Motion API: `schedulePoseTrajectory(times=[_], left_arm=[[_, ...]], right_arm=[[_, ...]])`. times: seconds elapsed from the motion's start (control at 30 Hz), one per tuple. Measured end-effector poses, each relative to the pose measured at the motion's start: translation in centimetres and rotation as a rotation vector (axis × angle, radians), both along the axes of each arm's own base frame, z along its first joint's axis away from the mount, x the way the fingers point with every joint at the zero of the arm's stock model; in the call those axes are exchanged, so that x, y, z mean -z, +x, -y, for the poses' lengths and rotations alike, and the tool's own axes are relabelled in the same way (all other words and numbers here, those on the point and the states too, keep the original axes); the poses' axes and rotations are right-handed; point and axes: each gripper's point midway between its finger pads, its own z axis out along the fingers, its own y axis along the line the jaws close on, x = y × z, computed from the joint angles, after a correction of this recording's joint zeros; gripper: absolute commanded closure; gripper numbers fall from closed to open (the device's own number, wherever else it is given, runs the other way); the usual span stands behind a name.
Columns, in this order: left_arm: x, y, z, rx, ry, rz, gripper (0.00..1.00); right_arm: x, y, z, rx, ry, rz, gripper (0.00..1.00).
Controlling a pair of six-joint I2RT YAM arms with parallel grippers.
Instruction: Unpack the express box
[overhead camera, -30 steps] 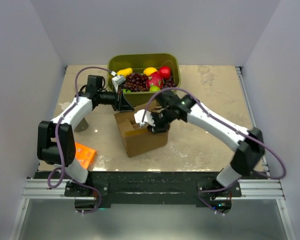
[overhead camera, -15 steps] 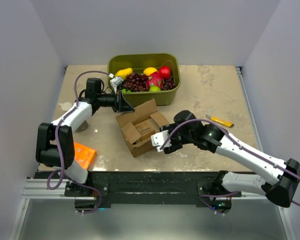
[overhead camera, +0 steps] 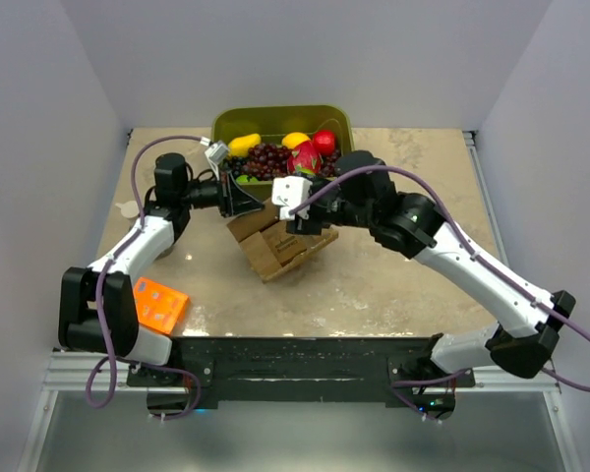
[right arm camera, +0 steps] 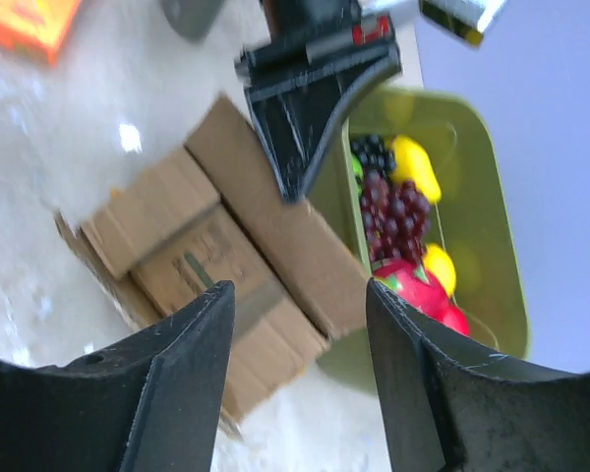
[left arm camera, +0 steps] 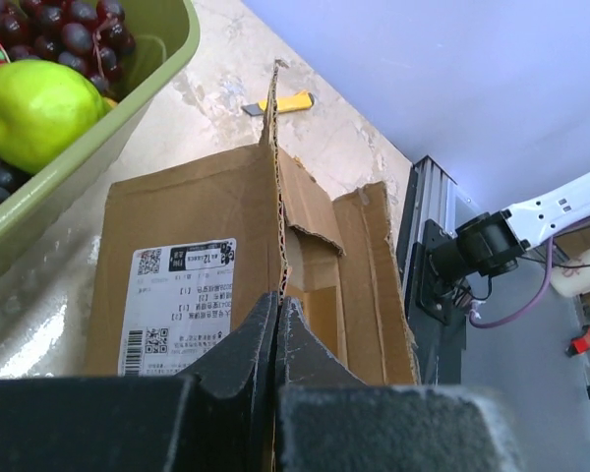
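The express box (overhead camera: 273,254) is a brown carton with its top flaps open, standing in front of the green bin. My left gripper (overhead camera: 240,200) is shut on the edge of its far upright flap. In the left wrist view the flap edge runs up from the closed gripper (left arm camera: 277,301), with the white label (left arm camera: 177,300) on the box side to the left. My right gripper (overhead camera: 310,230) hovers over the box's right part, open and empty. In the right wrist view the gripper (right arm camera: 300,310) is wide open above the box (right arm camera: 211,251); the left gripper (right arm camera: 310,93) shows pinching the flap.
A green bin (overhead camera: 275,115) of fruit stands just behind the box, also seen in the left wrist view (left arm camera: 88,138) and the right wrist view (right arm camera: 477,206). A flat orange box (overhead camera: 155,303) lies front left. A yellow utility knife (left arm camera: 285,101) lies to the right of the box.
My right arm swung from the box's front right back up over the box. The left arm rose slightly, still holding the flap, and the box shifted with it.
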Motion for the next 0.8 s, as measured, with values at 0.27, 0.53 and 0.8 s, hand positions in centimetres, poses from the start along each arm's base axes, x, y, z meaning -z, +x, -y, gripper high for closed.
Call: schedulePoseTrajectory(times=[0.27,0.53,0.8], left_arm=[[0.4,0.2,0.0,-0.033,-0.011,-0.041,1.00],[2.3,0.0,-0.2,-0.102,-0.042,-0.170,1.00],[3.3,-0.3,-0.3,-0.119,-0.050,-0.221,1.00]], right_arm=[[11.0,1.9,-5.0,0.006,-0.098,-0.273,0.60],[18.1,1.7,-2.3,0.188,-0.207,-0.410,0.64],[18.7,3.8,1.1,0.403,-0.153,-0.429,0.63]])
